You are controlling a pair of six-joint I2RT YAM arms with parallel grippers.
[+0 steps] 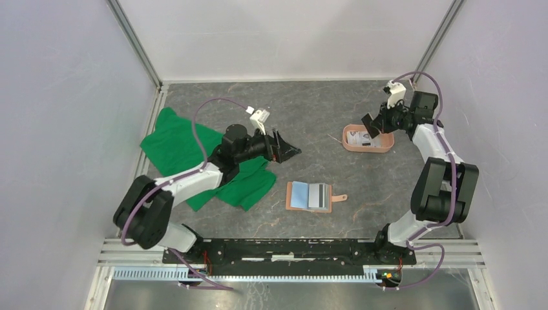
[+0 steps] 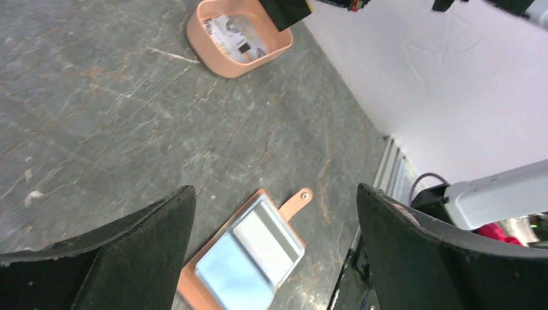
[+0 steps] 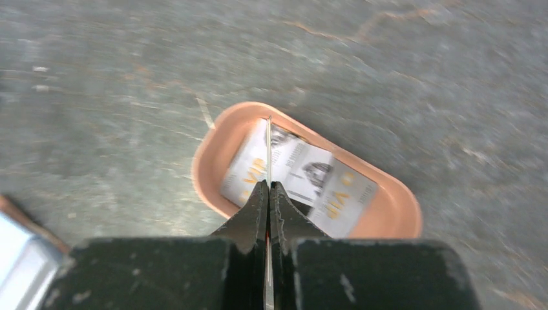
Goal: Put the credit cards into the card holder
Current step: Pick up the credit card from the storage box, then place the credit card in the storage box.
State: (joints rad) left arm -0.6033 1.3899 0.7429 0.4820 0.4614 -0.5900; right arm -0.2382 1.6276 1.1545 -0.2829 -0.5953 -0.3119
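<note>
Right gripper (image 3: 269,187), far right of the scene: pressed together on a credit card (image 3: 269,139), seen edge-on as a thin pale line between the two black fingers. Holds it over the salmon-pink tray (image 1: 385,147), clear of the tray floor. In the tray, other credit cards (image 3: 323,184): white, overlapping, printed with "VIP" in yellow and dark marks.

Left gripper (image 1: 289,150), left of the middle: spread wide apart, clasping nothing, tilted toward the right above bare grey table (image 1: 323,110). Behind and under that arm, a crumpled green cloth (image 1: 174,145) at the left side.

Card holder (image 1: 309,196), near the middle of the table, toward the near edge: lying open and flat, tan-orange border, blue-grey pockets up, strap tab pointing right. On its right half, a grey striped rectangle; card or pocket, cannot tell. Well apart from the tray and from both grippers.
</note>
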